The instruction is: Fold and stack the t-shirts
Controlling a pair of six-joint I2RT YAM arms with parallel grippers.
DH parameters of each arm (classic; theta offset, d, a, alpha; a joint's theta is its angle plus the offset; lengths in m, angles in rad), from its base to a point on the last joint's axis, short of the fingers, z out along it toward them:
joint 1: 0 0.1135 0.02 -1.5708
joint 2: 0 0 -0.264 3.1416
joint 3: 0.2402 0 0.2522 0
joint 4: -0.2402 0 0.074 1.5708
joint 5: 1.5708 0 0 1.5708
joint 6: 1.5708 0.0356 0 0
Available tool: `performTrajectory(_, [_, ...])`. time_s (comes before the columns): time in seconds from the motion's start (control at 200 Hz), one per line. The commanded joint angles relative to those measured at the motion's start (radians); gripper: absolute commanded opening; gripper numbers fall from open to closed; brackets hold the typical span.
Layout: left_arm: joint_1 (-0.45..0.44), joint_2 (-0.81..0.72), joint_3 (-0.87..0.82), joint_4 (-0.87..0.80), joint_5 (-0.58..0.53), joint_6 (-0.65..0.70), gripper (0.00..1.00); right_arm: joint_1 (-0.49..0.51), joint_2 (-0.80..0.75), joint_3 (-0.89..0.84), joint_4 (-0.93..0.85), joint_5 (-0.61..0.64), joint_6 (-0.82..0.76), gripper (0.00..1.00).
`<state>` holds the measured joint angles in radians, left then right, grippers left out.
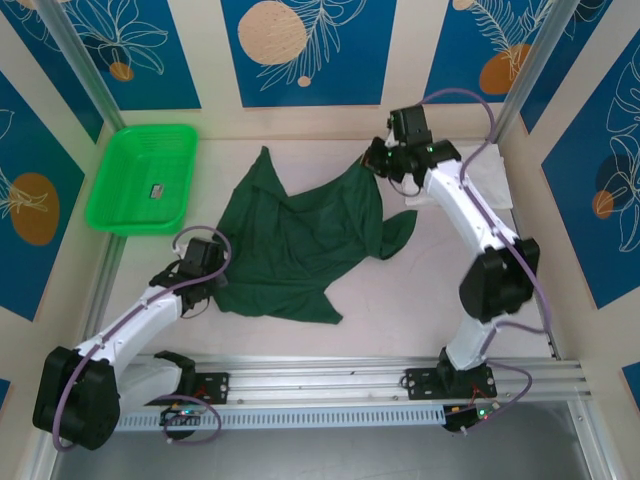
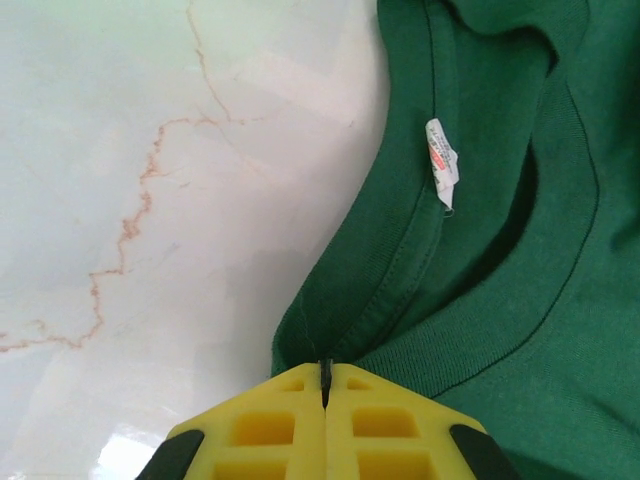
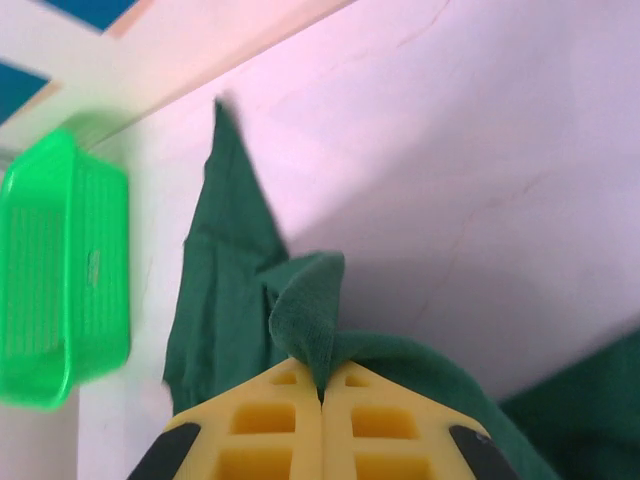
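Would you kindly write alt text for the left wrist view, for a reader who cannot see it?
The left claw, yellow and shut, pinches the collar edge of the dark green t-shirt. A white label sits inside the neckline, and the pale marbled table lies beside the cloth.

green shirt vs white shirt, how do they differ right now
The green shirt is crumpled in the middle; the white shirt lies flat by the right edge. The left tool and right tool are each shut on the green shirt; neither grips the white shirt. The white shirt rests on the table; the green one is partly lifted.
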<state>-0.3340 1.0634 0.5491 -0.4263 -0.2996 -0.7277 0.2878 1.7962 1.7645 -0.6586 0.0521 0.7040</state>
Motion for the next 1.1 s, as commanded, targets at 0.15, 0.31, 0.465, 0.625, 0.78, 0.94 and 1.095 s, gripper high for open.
performTrajectory(0.15, [0.032, -0.026, 0.004, -0.027, -0.081, -0.040, 0.00, -0.133, 0.451, 0.498, -0.074, -0.005, -0.021, 0.03])
performTrajectory(0.31, [0.065, 0.028, 0.048, -0.002, -0.076, -0.045, 0.00, -0.195, 0.733, 0.897, -0.127, -0.102, 0.001, 0.05])
performTrajectory(0.465, [0.089, 0.112, 0.139, -0.006, -0.112, -0.051, 0.00, -0.246, 0.802, 0.943, -0.023, -0.112, 0.063, 0.18])
performTrajectory(0.625, [0.124, 0.214, 0.278, -0.018, -0.108, -0.055, 0.00, -0.268, 0.798, 0.979, -0.004, -0.085, 0.067, 0.65])
performTrajectory(0.78, [0.138, 0.325, 0.480, -0.079, -0.057, -0.032, 0.35, -0.265, 0.671, 0.971, -0.227, -0.009, 0.035, 0.75])
performTrajectory(0.94, [0.134, 0.287, 0.565, -0.135, 0.017, 0.000, 0.82, -0.241, 0.236, 0.272, -0.130, 0.006, -0.022, 0.76])
performTrajectory(1.095, [0.059, 0.166, 0.455, -0.128, 0.122, 0.009, 0.71, -0.273, -0.096, -0.348, 0.057, 0.002, 0.027, 0.72])
